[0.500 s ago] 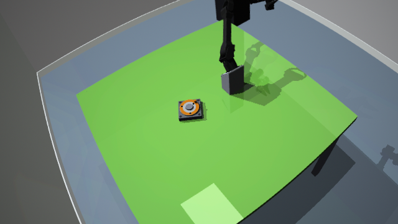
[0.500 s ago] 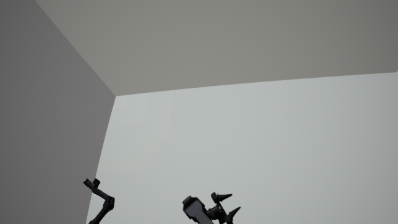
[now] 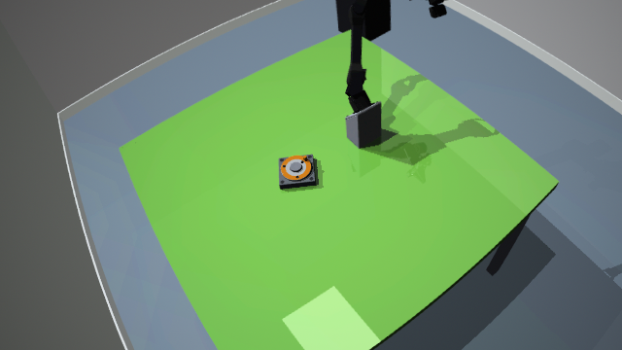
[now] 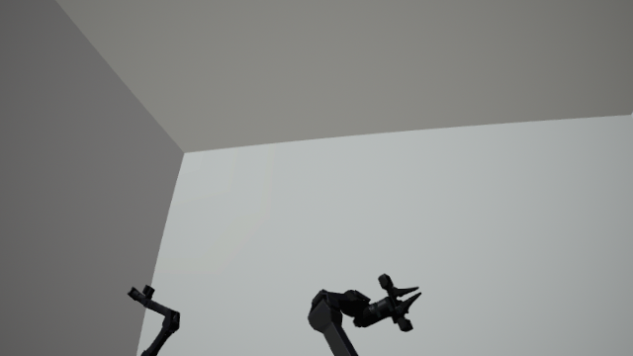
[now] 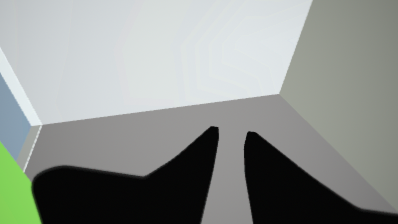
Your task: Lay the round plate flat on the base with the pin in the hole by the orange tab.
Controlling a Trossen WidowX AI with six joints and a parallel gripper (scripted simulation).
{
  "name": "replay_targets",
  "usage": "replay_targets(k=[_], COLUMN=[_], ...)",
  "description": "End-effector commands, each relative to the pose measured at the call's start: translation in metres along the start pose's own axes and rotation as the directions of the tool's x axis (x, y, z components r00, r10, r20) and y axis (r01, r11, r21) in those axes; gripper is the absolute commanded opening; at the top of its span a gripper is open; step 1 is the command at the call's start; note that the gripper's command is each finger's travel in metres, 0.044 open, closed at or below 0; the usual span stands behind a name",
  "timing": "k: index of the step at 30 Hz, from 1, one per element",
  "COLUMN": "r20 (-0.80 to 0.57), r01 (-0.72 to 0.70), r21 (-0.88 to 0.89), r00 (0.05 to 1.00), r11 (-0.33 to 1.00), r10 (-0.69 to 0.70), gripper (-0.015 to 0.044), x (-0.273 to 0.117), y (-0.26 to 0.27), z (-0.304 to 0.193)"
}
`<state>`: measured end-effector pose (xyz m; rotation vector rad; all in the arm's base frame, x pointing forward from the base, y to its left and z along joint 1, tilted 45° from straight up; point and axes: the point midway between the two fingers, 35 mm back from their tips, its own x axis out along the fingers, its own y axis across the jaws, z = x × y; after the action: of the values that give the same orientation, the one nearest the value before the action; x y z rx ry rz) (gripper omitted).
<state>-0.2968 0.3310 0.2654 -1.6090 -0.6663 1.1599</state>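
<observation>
One pincer (image 5: 231, 134) was seen, its two fingers drawn nearly together on nothing, raised and aimed at the walls. One round plate (image 3: 296, 167) on one base (image 3: 297, 182) was found well apart from it, below and to its side. Wide green table (image 3: 243, 253) was left around the base, every edge far off.

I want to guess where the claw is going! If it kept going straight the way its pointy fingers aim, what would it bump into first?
Probably nothing nearby. The gripper aims out into open air, toward a far grey wall, not down at the plate.
</observation>
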Motion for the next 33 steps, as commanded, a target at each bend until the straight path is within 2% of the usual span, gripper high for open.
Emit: replay_targets(k=[1,3,9,11,17,20,25,28,33], r20=[-0.144,-0.173,-0.405,-0.431,-0.617,-0.655,-0.744,-0.756,-0.754], r01=[-0.036,-0.043,-0.077,-0.075,-0.019,0.006,0.118,0.157,0.312], r21=[0.084,0.098,0.229,0.250,0.420,0.459,0.570,0.598,0.656], r00=[0.988,0.983,0.899,0.884,0.727,0.678,0.492,0.436,0.242], r11=[0.996,0.994,0.970,0.965,0.907,0.888,0.813,0.786,0.687], r10=[0.048,0.059,0.168,0.180,0.301,0.334,0.451,0.488,0.610], gripper=[0.0000,0.0000,0.0000,0.0000,0.0000,0.0000,0.0000,0.0000,0.0000], x=[0.061,0.073,0.160,0.169,0.226,0.236,0.250,0.249,0.232], y=[-0.004,-0.005,0.000,0.002,0.024,0.031,0.063,0.075,0.118], z=[-0.038,-0.046,-0.134,-0.146,-0.251,-0.280,-0.379,-0.405,-0.490])
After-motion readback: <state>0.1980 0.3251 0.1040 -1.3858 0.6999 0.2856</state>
